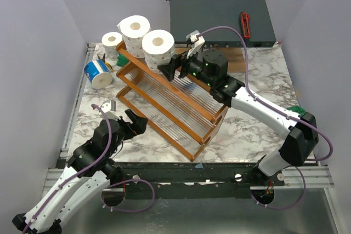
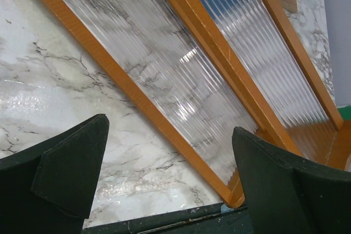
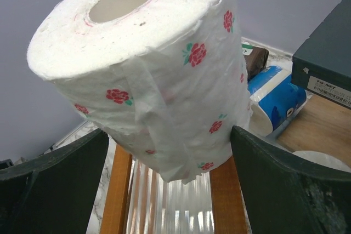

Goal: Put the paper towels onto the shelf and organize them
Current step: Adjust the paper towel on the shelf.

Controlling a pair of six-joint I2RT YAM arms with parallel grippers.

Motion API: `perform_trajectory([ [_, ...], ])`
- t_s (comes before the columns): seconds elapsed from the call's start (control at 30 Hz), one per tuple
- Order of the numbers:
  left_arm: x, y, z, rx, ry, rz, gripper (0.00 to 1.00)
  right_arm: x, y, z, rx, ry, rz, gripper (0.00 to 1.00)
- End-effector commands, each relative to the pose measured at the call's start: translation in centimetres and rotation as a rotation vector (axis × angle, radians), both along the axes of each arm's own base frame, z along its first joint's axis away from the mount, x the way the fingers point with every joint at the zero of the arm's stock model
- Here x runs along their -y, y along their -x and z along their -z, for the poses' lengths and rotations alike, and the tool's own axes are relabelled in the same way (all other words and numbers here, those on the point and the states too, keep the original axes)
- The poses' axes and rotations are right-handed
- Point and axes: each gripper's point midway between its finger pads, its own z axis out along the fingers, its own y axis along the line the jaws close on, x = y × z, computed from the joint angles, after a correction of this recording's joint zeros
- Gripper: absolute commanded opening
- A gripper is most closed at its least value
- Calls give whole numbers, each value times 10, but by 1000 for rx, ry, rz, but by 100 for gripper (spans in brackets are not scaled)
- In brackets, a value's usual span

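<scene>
Grey walls close in a marble-patterned table (image 1: 241, 130), and the shelf (image 1: 214, 127) lies slantwise across it, from the far left corner toward the middle of the near edge.

Our right gripper (image 1: 171, 68) reaches over the far end of the shelf with its jaws spread wide, one on each side of a rose-printed paper towel roll (image 3: 164, 80). The roll stands upright on the top tier, core up. We cannot tell whether the pads touch it. We judge the jaws straddle it so that the roll can be gripped by its sides and shifted along the tier.

Just behind it, at the far end of the tier, stands a second white roll (image 1: 135, 30). A smaller white roll (image 1: 112, 41) stands off the shelf in the table's far left corner. A blue-wrapped roll (image 1: 98, 74) lies near the left edge, not yet shelved.

Our left gripper (image 1: 135, 123) hovers well above the table beside the shelf's near left side, fully open and empty, facing the shelf's lower tiers.

A dark grey metal box (image 1: 219, 15) carrying a red-handled tool (image 1: 245, 24) sits beyond the far edge.
</scene>
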Motion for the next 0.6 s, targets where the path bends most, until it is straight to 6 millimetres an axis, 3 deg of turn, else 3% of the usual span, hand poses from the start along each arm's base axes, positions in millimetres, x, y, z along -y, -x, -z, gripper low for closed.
perform_trajectory([
  [0.0,5,-1,-2,6,20,17,98,-13,2,-17,5,-61,-36,94],
  [0.23,4,0,1,2,16,19,98,-21,-1,-13,-24,-70,-50,93],
  [0.57,6,0,-1,7,15,28,99,-15,0,-17,-29,-68,-32,97],
])
